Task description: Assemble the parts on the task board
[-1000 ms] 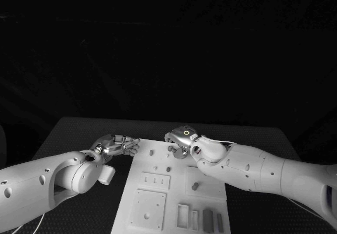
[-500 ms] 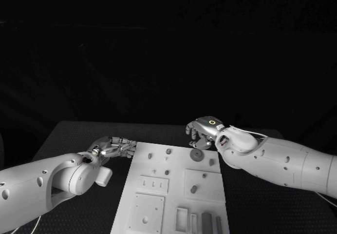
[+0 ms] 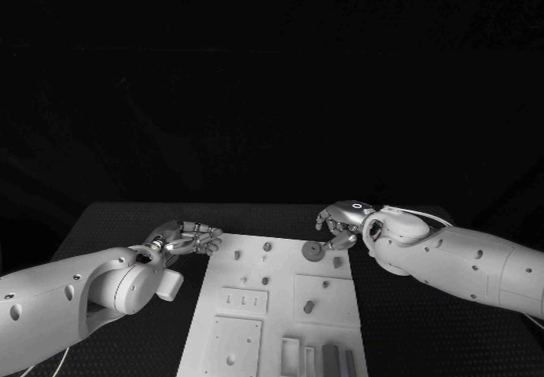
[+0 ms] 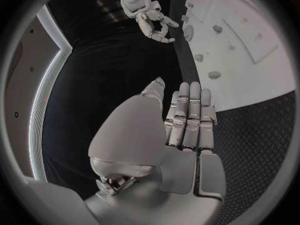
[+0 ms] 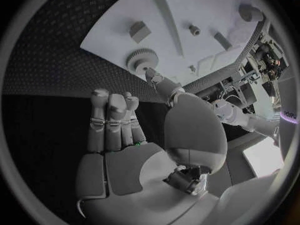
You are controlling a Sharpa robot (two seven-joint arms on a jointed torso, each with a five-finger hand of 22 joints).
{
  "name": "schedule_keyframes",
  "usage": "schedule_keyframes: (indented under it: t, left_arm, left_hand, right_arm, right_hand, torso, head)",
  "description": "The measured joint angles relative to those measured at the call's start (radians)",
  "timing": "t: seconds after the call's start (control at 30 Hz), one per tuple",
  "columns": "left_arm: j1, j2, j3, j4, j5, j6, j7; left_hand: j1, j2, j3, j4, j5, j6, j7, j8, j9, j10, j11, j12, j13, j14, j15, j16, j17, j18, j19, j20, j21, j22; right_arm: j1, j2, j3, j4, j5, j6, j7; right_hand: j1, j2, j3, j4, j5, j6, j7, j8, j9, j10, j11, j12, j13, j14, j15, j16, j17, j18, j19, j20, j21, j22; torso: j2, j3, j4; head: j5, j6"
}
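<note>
**Gear at the far end of the board, both hands empty**

A small round toothed grey gear [image 3: 312, 250] lies flat on the white rectangular task board [image 3: 255, 330] on the black desk [image 3: 125, 220], near the board's far right corner. The right hand [image 3: 341, 222] hovers just beside it, fingers apart, holding nothing. The left hand [image 3: 185, 236], off the board's left edge, has its fingers together and extended, empty. The gear looks rigid, light and thin; a pinch across its toothed rim seems the surest hold.
</note>
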Motion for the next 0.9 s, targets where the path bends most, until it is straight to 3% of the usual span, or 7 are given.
schedule_keyframes:
  t: [0.07, 0.23, 0.47, 0.63, 0.9]
  left_arm:
    - [0.0, 0.002, 0.0, -0.003, 0.0, 0.001, 0.0]
    - [0.0, 0.004, 0.0, -0.005, -0.001, 0.003, 0.0]
    - [0.0, 0.005, 0.0, -0.007, -0.001, 0.005, -0.001]
    - [0.0, 0.005, 0.0, -0.007, -0.001, 0.006, -0.001]
    - [-0.001, 0.004, 0.0, -0.008, -0.001, 0.006, -0.001]
  left_hand:
    - [0.0, 0.0, 0.0, 0.0, 0.0, 0.0, 0.0, 0.0, 0.0, 0.0, 0.0, 0.0, 0.0, 0.0, 0.0, -0.004, 0.001, 0.0, 0.0, 0.0, 0.0, 0.0]
    - [0.0, 0.0, 0.0, 0.0, 0.0, 0.0, 0.0, 0.0, 0.0, 0.0, 0.0, -0.004, 0.0, 0.0, 0.0, -0.004, 0.001, 0.0, 0.0, 0.0, 0.005, 0.0]
    - [0.0, 0.0, 0.0, 0.0, 0.0, 0.0, 0.0, 0.0, 0.0, 0.0, 0.0, -0.004, 0.0, 0.0, 0.0, -0.004, 0.002, 0.0, 0.0, 0.0, 0.005, 0.0]
    - [0.0, 0.0, 0.0, 0.0, 0.0, 0.0, 0.0, 0.0, 0.0, 0.0, 0.0, -0.004, 0.0, 0.0, 0.0, -0.004, 0.002, 0.0, 0.0, 0.0, 0.005, 0.0]
    - [0.0, 0.0, 0.0, 0.0, 0.0, 0.0, 0.0, 0.0, 0.0, 0.0, 0.0, -0.003, 0.0, 0.0, 0.0, -0.004, 0.002, 0.0, 0.0, 0.0, 0.005, 0.0]
  right_arm:
    - [-0.013, 0.007, -0.002, -0.003, 0.0, 0.012, 0.002]
    - [-0.023, 0.017, -0.002, -0.014, 0.0, 0.03, 0.008]
    - [-0.034, 0.042, -0.002, -0.054, 0.012, 0.033, 0.017]
    - [-0.041, 0.049, -0.002, -0.059, 0.025, 0.032, 0.024]
    - [-0.043, 0.049, -0.001, -0.062, 0.033, 0.033, 0.031]
  right_hand:
    - [0.0, 0.0, -0.001, 0.011, 0.0, 0.0, 0.0, 0.0, -0.001, 0.0, 0.0, 0.046, 0.021, 0.001, -0.001, 0.023, 0.008, 0.0, 0.001, -0.001, 0.03, 0.0]
    - [-0.001, 0.001, -0.001, 0.026, 0.0, 0.0, 0.0, -0.007, -0.004, 0.01, -0.003, 0.103, 0.043, 0.017, -0.006, 0.057, 0.016, -0.016, 0.019, -0.019, 0.076, 0.0]
    - [-0.004, 0.004, -0.001, 0.032, 0.005, 0.0, 0.0, -0.007, -0.005, 0.017, -0.002, 0.111, 0.044, 0.019, -0.004, 0.063, 0.017, -0.017, 0.017, -0.024, 0.081, 0.001]
    - [0.003, 0.011, 0.003, 0.036, 0.006, 0.0, 0.0, -0.007, -0.005, 0.017, -0.002, 0.111, 0.044, 0.019, -0.004, 0.063, 0.017, -0.023, 0.017, -0.024, 0.084, 0.001]
    - [0.012, 0.029, 0.023, 0.055, 0.006, 0.007, -0.006, -0.003, -0.005, 0.021, 0.001, 0.118, 0.042, 0.022, -0.001, 0.073, 0.019, -0.026, 0.02, -0.028, 0.093, 0.001]
  torso:
    - [0.001, 0.003, -0.0012]
    - [0.001, 0.0056, -0.0021]
    - [0.001, 0.0018, -0.0004]
    - [0.0, -0.0005, 0.0031]
    - [-0.001, -0.0023, 0.0024]
  head:
    - [0.0, 0.002]
    - [0.0, -0.003]
    - [0.0, -0.01]
    - [0.001, -0.018]
    - [0.002, -0.022]
